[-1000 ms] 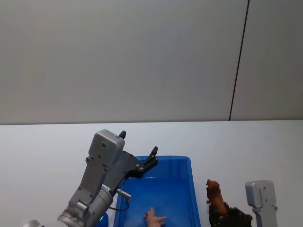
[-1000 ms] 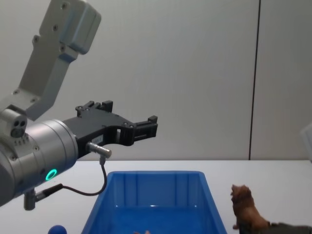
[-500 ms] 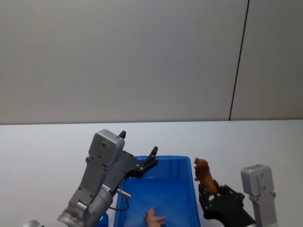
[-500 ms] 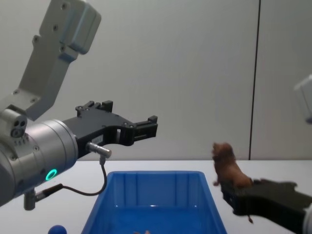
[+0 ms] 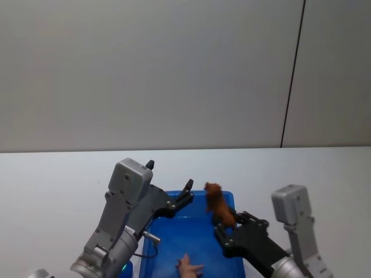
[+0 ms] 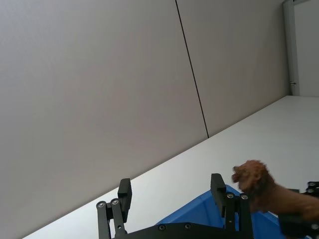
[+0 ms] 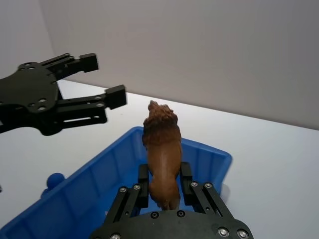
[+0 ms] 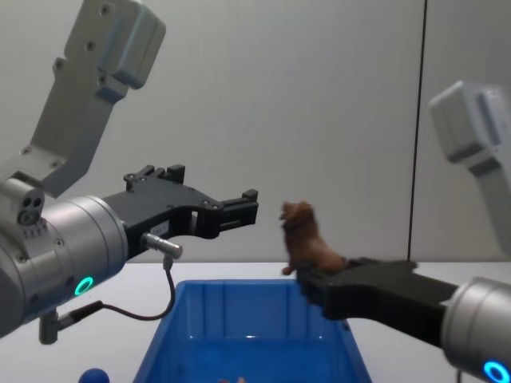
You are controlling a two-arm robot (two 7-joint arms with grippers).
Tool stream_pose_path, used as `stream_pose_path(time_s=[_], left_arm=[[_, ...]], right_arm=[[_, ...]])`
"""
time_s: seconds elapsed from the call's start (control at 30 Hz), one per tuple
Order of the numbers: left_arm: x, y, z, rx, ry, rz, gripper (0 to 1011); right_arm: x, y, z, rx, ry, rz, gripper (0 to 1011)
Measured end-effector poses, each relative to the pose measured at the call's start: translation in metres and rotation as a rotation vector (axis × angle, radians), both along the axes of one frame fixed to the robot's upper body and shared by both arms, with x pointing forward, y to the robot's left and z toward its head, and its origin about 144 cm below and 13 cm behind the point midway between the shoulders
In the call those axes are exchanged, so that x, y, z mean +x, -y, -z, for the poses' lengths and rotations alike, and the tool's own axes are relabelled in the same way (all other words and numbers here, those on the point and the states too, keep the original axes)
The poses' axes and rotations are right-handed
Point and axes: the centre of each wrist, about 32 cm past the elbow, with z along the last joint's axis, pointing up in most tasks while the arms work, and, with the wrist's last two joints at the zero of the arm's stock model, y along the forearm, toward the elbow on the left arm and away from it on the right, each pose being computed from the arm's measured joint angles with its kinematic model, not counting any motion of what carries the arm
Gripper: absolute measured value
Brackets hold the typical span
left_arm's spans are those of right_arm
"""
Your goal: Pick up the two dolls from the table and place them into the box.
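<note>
The table (image 5: 52, 185) is a plain white top stretching out beneath and beyond both grippers. On it, directly under them, sits the box (image 5: 200, 240), a bright blue open bin.

The left gripper (image 7: 107, 77) hovers above the box's far left part. Its two black fingers are spread wide with nothing between them. They point forward and to the right over the far rim.

The right gripper (image 7: 164, 172) reaches in from the right, over the box's far right corner and lower than the left gripper. Its fingers are clamped on the hind part of the brown doll (image 7: 162, 144).

This shaggy-headed doll is held in the air above the box, clear of its rim. Its long axis runs on from the fingers and slants upward, rump down in the grip. The head is raised past the fingertips. In the chest view the head faces the left gripper, and a small gap separates it from the nearest left fingertip.

The pink doll (image 5: 189, 267) lies on the box floor, below both grippers and nearer the robot's body than either. Which way it points I cannot tell.

A small blue ball (image 7: 55, 178) rests on the table just outside the box's left wall, below the left gripper.
</note>
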Motion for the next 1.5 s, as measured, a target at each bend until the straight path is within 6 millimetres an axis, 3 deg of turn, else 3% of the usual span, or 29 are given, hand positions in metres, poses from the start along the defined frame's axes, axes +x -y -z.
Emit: stream_pose_path(time_s=[0.07,0.1,0.43,0.77,1.5], left_arm=[[0.0,0.0,0.0,0.0,0.0,0.0,1001],[0.0,0.0,0.0,0.0,0.0,0.0,1001],[0.0,0.0,0.0,0.0,0.0,0.0,1001],[0.0,0.0,0.0,0.0,0.0,0.0,1001],[0.0,0.0,0.0,0.0,0.0,0.0,1001]], right_arm=[[0.003,-0.002,0.0,0.002,-0.004,-0.019,357],[0.007,-0.003,0.0,0.003,-0.012,-0.039,423],[0.023,-0.011,0.003,0.007,-0.052,-0.089,737],[0.025,-0.011,0.003,0.005,-0.044,-0.041,1001],[-0.008,0.016,-0.001,0.012,0.039,0.189,1001]])
